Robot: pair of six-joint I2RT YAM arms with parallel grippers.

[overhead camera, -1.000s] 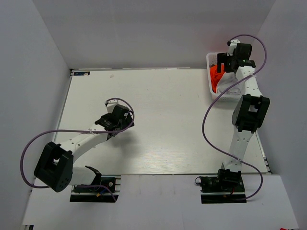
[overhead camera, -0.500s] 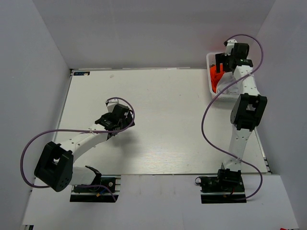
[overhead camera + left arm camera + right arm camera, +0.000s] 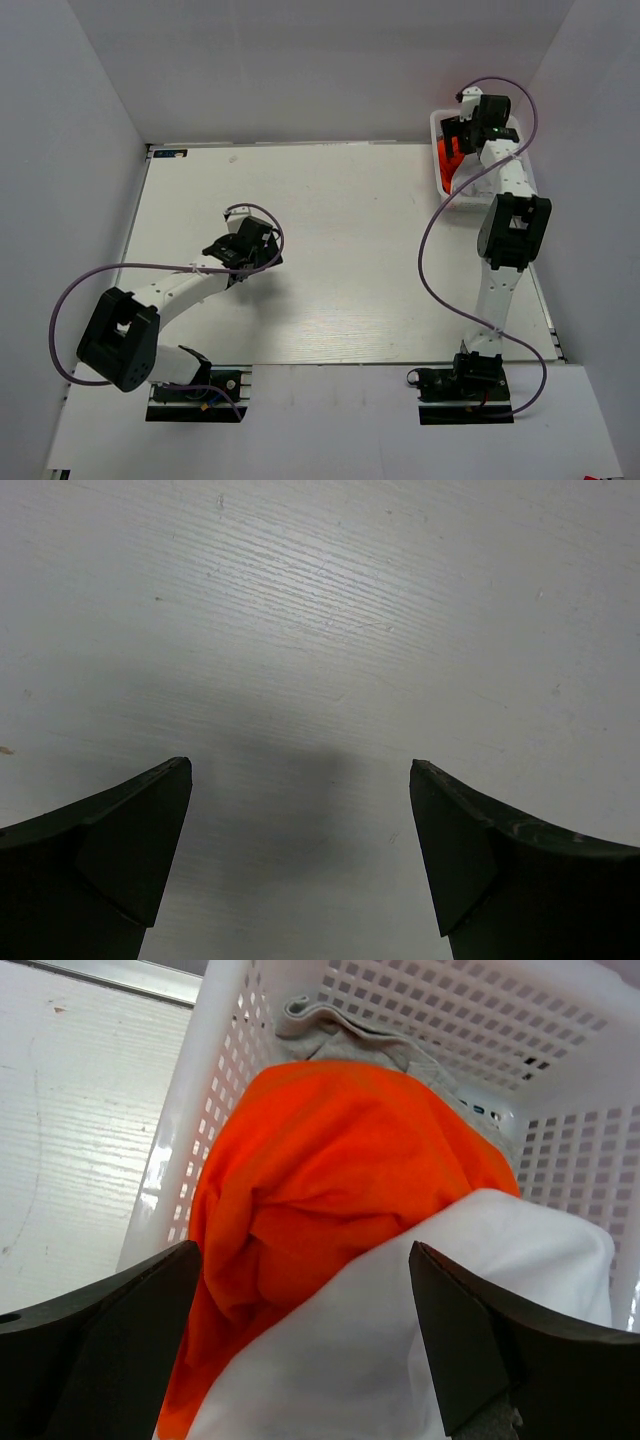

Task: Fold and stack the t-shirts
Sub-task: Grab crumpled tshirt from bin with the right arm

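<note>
A bright orange-red t-shirt lies crumpled in the white lattice basket, with a white t-shirt partly over it and a grey-white one behind. In the top view the orange cloth shows under the right arm. My right gripper is open, jaws wide apart just above the orange and white shirts, holding nothing. My left gripper is open and empty over bare table; in the top view it is left of the table's centre.
The basket stands at the table's far right corner, against the right wall. White walls enclose the table on three sides. Purple cables loop off both arms.
My right gripper has moved lower over the basket, closer to the shirts. The left arm has shifted slightly to the right.
</note>
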